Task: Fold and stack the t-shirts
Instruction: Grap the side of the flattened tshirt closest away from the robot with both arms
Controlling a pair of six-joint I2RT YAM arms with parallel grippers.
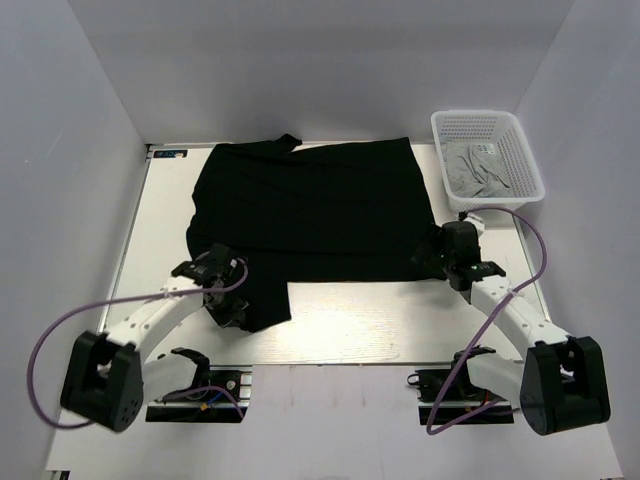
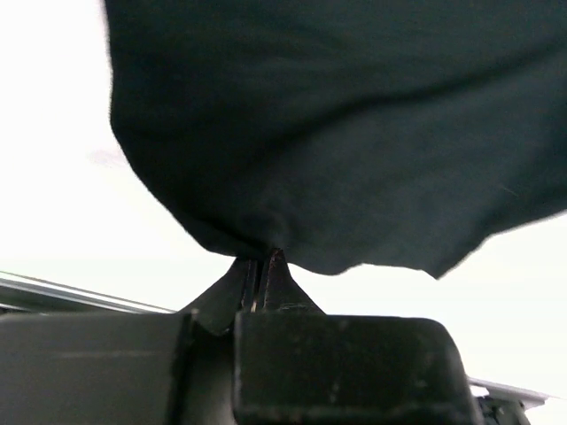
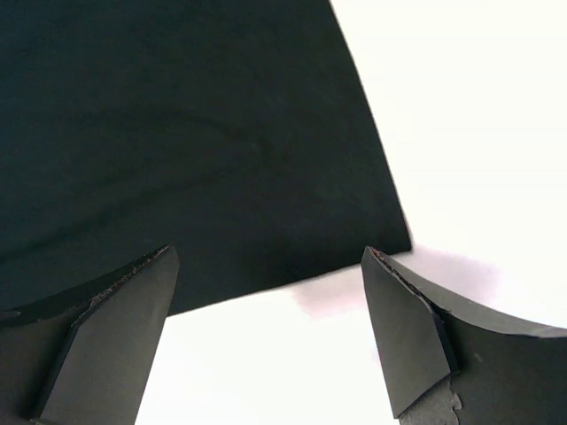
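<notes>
The black t-shirt (image 1: pixel 310 205) lies spread flat across the back half of the white table, one sleeve hanging toward the near left. My left gripper (image 1: pixel 228 300) is shut on that near-left sleeve; in the left wrist view the jaws pinch the cloth's lower edge (image 2: pixel 262 258) and the shirt (image 2: pixel 337 124) fills the frame above. My right gripper (image 1: pixel 440 262) is open at the shirt's near right corner; in the right wrist view it (image 3: pixel 266 266) stands just short of the hem corner (image 3: pixel 390 232). The light grey t-shirt (image 1: pixel 478 167) lies crumpled in the basket.
The white mesh basket (image 1: pixel 520 150) stands at the back right corner of the table. White walls close in on the left, back and right. A purple cable loops from each arm. The table's near edge (image 1: pixel 320 362) lies just ahead of the arm bases.
</notes>
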